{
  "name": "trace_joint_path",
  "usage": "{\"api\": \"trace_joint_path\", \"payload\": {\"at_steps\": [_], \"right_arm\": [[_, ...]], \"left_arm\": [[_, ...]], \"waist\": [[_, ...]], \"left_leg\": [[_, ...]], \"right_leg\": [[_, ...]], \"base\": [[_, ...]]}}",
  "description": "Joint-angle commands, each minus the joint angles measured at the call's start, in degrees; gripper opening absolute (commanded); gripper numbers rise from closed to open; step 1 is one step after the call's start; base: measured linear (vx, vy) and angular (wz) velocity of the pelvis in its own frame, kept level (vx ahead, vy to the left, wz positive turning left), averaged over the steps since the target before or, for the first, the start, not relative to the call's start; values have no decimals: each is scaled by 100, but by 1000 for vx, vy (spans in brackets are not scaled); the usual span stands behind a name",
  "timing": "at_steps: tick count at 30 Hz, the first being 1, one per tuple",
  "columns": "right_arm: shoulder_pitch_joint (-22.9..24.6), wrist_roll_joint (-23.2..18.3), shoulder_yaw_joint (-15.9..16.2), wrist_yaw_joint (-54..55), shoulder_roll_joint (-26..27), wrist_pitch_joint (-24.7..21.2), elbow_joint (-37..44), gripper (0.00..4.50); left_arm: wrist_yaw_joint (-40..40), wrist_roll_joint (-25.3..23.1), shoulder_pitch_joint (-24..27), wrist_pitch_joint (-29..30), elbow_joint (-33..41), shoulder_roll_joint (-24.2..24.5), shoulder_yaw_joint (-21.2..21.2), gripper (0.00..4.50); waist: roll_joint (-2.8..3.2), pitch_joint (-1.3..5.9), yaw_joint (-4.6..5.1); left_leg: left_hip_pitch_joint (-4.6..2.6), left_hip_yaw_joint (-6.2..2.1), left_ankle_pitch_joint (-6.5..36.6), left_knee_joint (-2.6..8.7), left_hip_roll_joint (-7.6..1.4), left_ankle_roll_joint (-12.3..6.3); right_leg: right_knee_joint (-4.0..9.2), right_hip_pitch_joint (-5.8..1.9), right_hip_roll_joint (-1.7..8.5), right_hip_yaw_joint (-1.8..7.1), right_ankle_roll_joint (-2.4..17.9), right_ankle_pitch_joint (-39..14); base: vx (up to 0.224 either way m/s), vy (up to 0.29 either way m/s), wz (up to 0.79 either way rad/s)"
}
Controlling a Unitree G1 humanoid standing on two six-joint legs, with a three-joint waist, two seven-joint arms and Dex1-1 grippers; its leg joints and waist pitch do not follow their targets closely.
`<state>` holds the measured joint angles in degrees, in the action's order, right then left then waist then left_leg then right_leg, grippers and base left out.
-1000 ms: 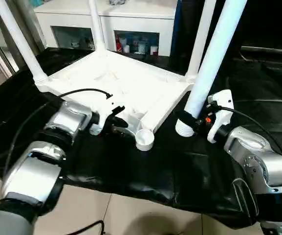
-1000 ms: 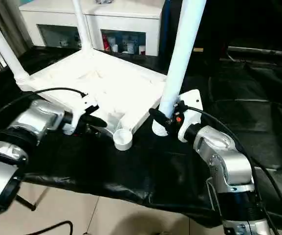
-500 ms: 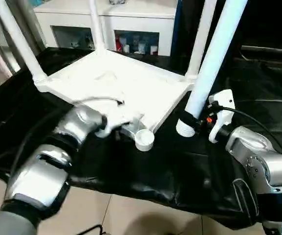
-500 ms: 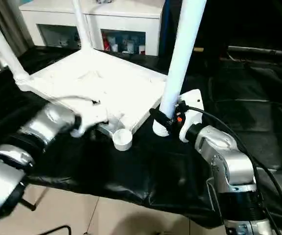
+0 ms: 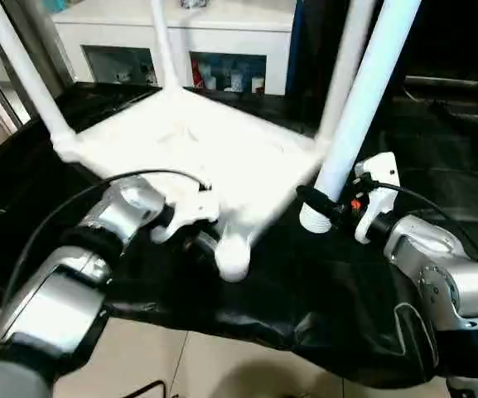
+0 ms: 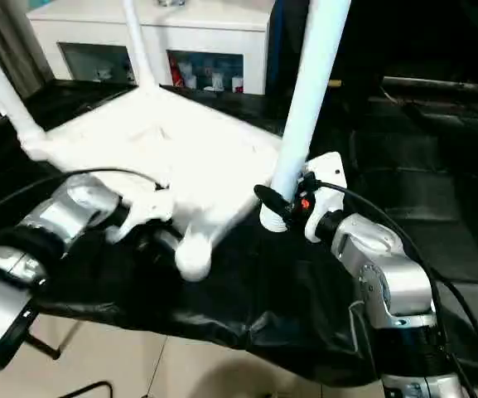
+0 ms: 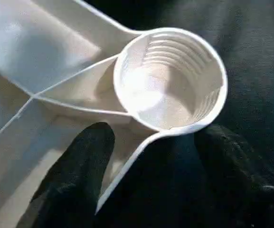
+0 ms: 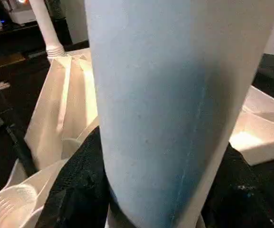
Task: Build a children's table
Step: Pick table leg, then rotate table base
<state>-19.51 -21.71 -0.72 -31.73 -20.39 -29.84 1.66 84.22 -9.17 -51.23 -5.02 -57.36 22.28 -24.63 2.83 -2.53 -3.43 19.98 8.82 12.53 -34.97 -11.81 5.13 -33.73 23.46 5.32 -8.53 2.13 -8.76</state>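
The children's table top (image 5: 214, 145) lies upside down on a black cloth, with three legs standing in its corner sockets (image 5: 23, 75) (image 5: 162, 41) (image 5: 346, 58). The nearest corner socket (image 7: 170, 78) is empty, threaded inside, and blurred in the eye views (image 5: 232, 261). My left gripper (image 5: 190, 239) is at that corner, open, with one finger (image 7: 80, 180) inside the table's rim and the other finger (image 7: 236, 166) outside it. My right gripper (image 5: 325, 207) is shut on the fourth leg (image 5: 363, 91) near its lower end, holding it upright just right of the table top.
A white glass-door cabinet (image 5: 222, 33) stands behind the table. The black cloth (image 5: 321, 282) covers the low platform up to its near edge, with tiled floor (image 5: 222, 365) below. Cables run along both forearms.
My left gripper has pushed in around the rim at the empty socket and its fingers have narrowed. That corner has shifted towards me. The right arm and the leg have stayed put.
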Motion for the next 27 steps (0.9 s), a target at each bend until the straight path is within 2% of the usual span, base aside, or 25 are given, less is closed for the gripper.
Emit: {"api": "trace_joint_path", "payload": {"at_steps": [1, 3, 5, 6, 7, 9, 10, 11, 12, 13, 15, 17, 19, 21, 23, 25, 27], "right_arm": [[-20, 43, -9, -11, -15, 51, 61, 193], [-25, 76, 7, 24, -9, 50, 30, 193], [28, 94, 17, 126, 56, 13, 28, 193], [65, 90, 23, 165, 87, -16, 51, 193], [121, 93, 36, 203, 129, -16, 83, 193], [215, 101, 45, 275, 195, -18, 123, 193], [287, 124, 52, 350, 248, -14, 139, 193], [308, 139, 54, 382, 264, -11, 140, 193], [348, 176, 62, 480, 319, -31, 145, 193], [353, 180, 73, 491, 334, -37, 153, 193], [352, 170, 83, 510, 359, -42, 174, 193], [350, 178, 54, 582, 392, -56, 169, 193], [340, 181, 20, 645, 411, -77, 165, 193], [345, 176, 18, 644, 403, -80, 168, 193], [357, 211, 31, 643, 389, -75, 172, 193], [350, 221, 22, 646, 387, -84, 173, 193], [323, 199, -3, 663, 376, -114, 179, 193]], "left_arm": [[108, 12, 51, 110, 126, 9, -40, 291], [-59, -26, 11, 204, 159, -75, 24, 260], [-446, -42, -11, 486, 150, -261, 115, 257], [-540, -34, 7, 581, 168, -314, 144, 241], [-650, -42, 48, 722, 218, -343, 168, 231], [-1000, -90, 99, 934, 237, -389, 208, 225], [-1389, -25, 98, 1260, 181, -508, 341, 223], [-1511, 18, 90, 1421, 159, -562, 401, 205], [-1730, 158, 94, 1857, 171, -693, 562, 193], [-1801, 173, 97, 1982, 186, -719, 593, 193], [-2021, 76, 139, 2200, 251, -752, 571, 182], [-2295, 61, 223, 2559, 349, -850, 636, 171], [-2526, -26, 349, 2845, 504, -938, 607, 165], [-2552, -52, 406, 2911, 580, -970, 573, 154], [-2840, -51, 496, 3339, 786, -1121, 619, 141], [-2943, -41, 522, 3533, 880, -1180, 648, 131], [-3179, -35, 561, 3865, 1049, -1272, 701, 127]], "waist": [[-65, 410, -26], [-53, 406, -30], [-61, 402, -36], [-56, 401, -39], [-8, 398, -43], [-46, 399, -41], [-14, 394, -31], [-35, 399, -19], [-13, 400, -25], [-26, 398, -21], [-33, 391, -12], [-8, 389, 5], [-52, 395, 42], [-40, 397, 77], [-56, 398, 107], [-40, 386, 108], [-40, 393, 115]], "left_leg": [[45, 17, 477, 410, -108, -357], [45, 24, 462, 404, -102, -344], [44, 28, 468, 400, -90, -343], [49, 26, 466, 403, -95, -335], [46, 31, 499, 395, -87, -328], [52, 32, 527, 399, -75, -338], [63, 25, 533, 399, -70, -330], [59, 32, 530, 382, -59, -326], [56, 37, 511, 382, -46, -342], [55, 38, 514, 385, -43, -363], [70, 27, 526, 393, -48, -387], [70, 22, 540, 389, -47, -406], [96, 25, 495, 384, -31, -449], [104, 21, 458, 380, -27, -488], [100, 27, 464, 376, -25, -523], [80, 36, 497, 375, -23, -570], [89, 29, 472, 380, -26, -586]], "right_leg": [[385, -457, 377, 374, 910, -1332], [385, -455, 372, 373, 895, -1364], [402, -457, 370, 367, 865, -1432], [403, -465, 376, 363, 854, -1487], [420, -456, 374, 356, 840, -1559], [444, -463, 362, 347, 789, -1610], [448, -467, 349, 340, 752, -1616], [444, -462, 336, 329, 755, -1574], [458, -464, 342, 321, 748, -1654], [484, -456, 334, 317, 717, -1725], [484, -466, 329, 310, 675, -1796], [497, -459, 327, 308, 657, -1806], [494, -481, 317, 300, 639, -1777], [494, -482, 314, 297, 633, -1756], [503, -478, 308, 291, 617, -1810], [542, -452, 306, 278, 599, -1975], [537, -463, 300, 274, 567, -1977]], "base": [[0, 0, 0], [0, 0, 0], [0, 0, 0], [0, 0, 0], [0, 0, 0], [0, 0, 0], [0, 0, 0], [0, 0, 0], [0, 0, 0], [0, 0, 0], [0, 0, 0], [0, 0, 0], [0, 0, 0], [0, 0, 0], [0, 0, 0], [0, 0, 0], [0, 0, 0]]}}
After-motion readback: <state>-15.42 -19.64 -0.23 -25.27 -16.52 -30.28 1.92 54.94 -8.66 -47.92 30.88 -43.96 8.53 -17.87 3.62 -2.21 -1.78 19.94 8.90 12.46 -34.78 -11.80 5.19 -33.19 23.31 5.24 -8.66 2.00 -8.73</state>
